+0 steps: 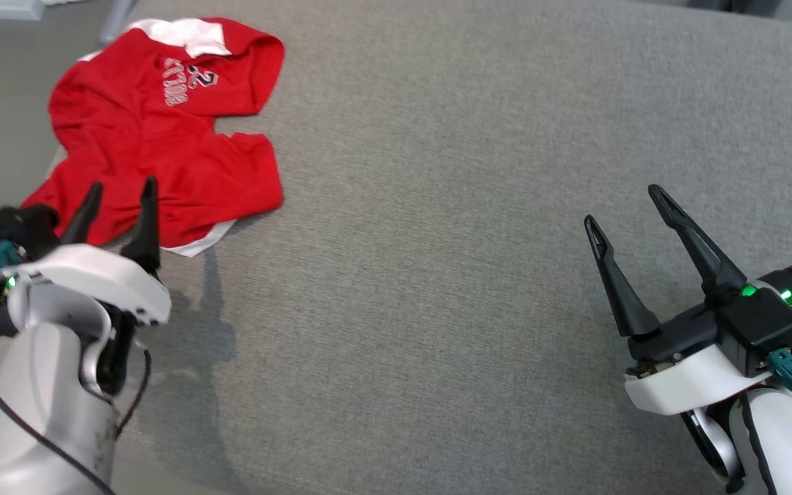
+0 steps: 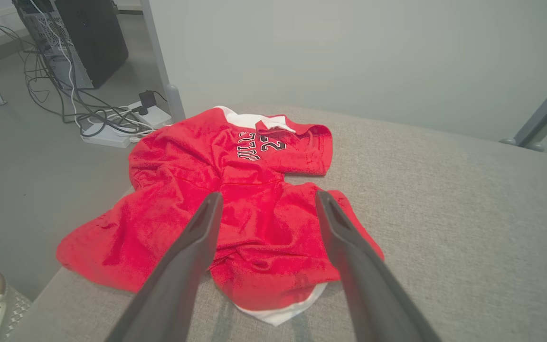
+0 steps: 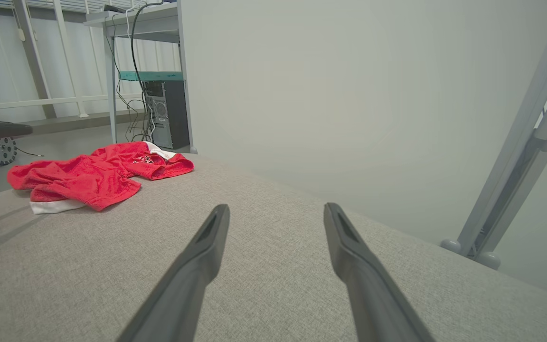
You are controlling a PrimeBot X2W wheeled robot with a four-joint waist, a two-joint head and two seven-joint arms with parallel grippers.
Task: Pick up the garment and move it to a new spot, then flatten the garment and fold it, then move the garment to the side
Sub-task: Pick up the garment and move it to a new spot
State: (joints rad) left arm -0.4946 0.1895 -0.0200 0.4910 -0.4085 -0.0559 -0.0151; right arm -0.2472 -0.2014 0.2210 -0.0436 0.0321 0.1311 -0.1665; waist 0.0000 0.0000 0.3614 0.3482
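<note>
**Red garment lies crumpled at the table's far left corner; both grippers open and empty**

In the head view the red garment (image 1: 155, 137) sits at about ten o'clock on the grey fabric-covered table (image 1: 437, 206). It is bunched and creased, not spread flat. White trim shows at its far edge and along its near hem, and a patch of printed lettering faces up near the far end. In the left wrist view the garment (image 2: 254, 209) is close to the table's corner, and its nine o'clock side reaches out past the table's edge.

The left gripper (image 1: 124, 183) is at eight o'clock in the head view, its two dark fingers spread wide and holding nothing. Their tips overlap the garment's near hem. The left wrist view looks along the fingers (image 2: 193, 247), with red cloth between and beyond them; I cannot tell whether the tips touch the cloth.

The right gripper (image 1: 621, 203) is at four o'clock over bare table, well apart from the garment, its fingers equally wide and empty. From its wrist view the garment (image 3: 88, 178) lies at ten o'clock.

Off the table, the left wrist view shows a computer tower (image 2: 93, 38) at eleven o'clock, with a white power strip (image 2: 112, 135) and cables on the floor.
</note>
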